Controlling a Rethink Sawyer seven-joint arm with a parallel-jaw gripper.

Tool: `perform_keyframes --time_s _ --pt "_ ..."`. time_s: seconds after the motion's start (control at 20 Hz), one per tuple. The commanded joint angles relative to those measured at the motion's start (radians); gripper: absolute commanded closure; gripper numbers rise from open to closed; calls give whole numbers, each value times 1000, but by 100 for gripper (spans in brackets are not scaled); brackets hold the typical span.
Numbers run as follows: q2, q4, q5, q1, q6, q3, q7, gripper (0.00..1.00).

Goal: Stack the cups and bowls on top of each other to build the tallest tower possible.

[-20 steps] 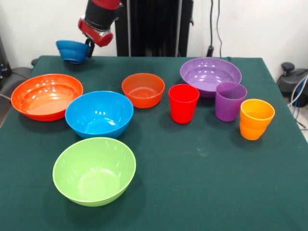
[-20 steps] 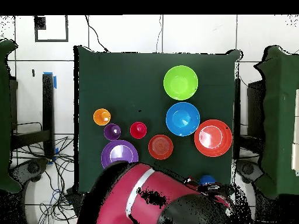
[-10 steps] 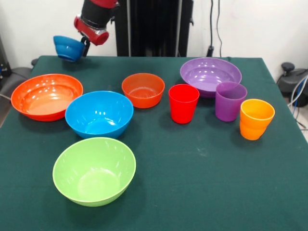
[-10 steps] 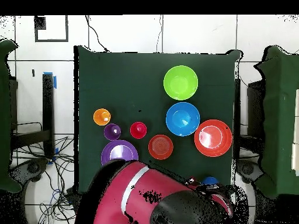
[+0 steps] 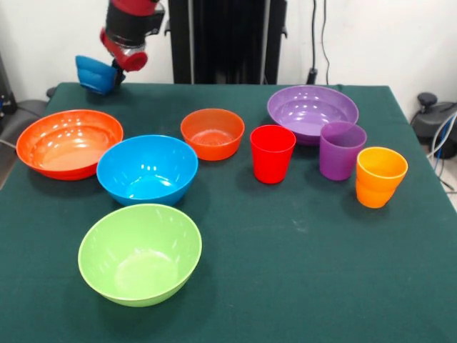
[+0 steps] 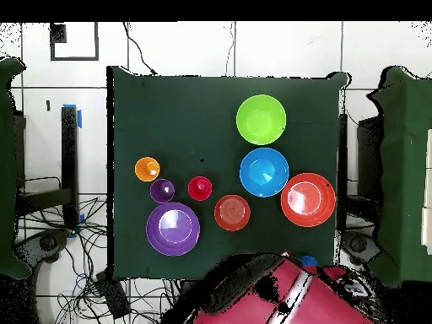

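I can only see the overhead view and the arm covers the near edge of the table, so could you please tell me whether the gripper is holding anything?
Observer: Yes. In the front view the gripper is shut on the small dark blue bowl, gripping its rim.
Operator: Thank you. Is that bowl resting on the table?
Observer: No, it hangs tilted in the air above the table's far edge.
Operator: Has anything been stacked yet?
Observer: No. The lime green bowl and the light blue bowl each stand alone and empty.
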State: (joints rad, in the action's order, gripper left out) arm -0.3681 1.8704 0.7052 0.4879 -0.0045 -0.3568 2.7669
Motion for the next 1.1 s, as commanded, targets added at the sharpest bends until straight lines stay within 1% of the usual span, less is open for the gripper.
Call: perform_keyframes --time_s 0.05,0.35,0.45,0.5,0.55,0.8,1.0,1.1 --pt "-108 -22 -43 153 307 358 -231 100" --pt "-119 -25 15 207 345 433 -260 100" --pt "-117 -32 24 204 343 433 -234 100" --pt "-116 -34 17 200 340 426 -203 100" --pt "-116 -34 19 199 338 426 -193 100" --pt "-116 -35 28 209 370 446 -213 100" --pt "-128 -10 -1 244 381 477 -201 100" --pt "-130 6 -17 287 396 516 -217 100"
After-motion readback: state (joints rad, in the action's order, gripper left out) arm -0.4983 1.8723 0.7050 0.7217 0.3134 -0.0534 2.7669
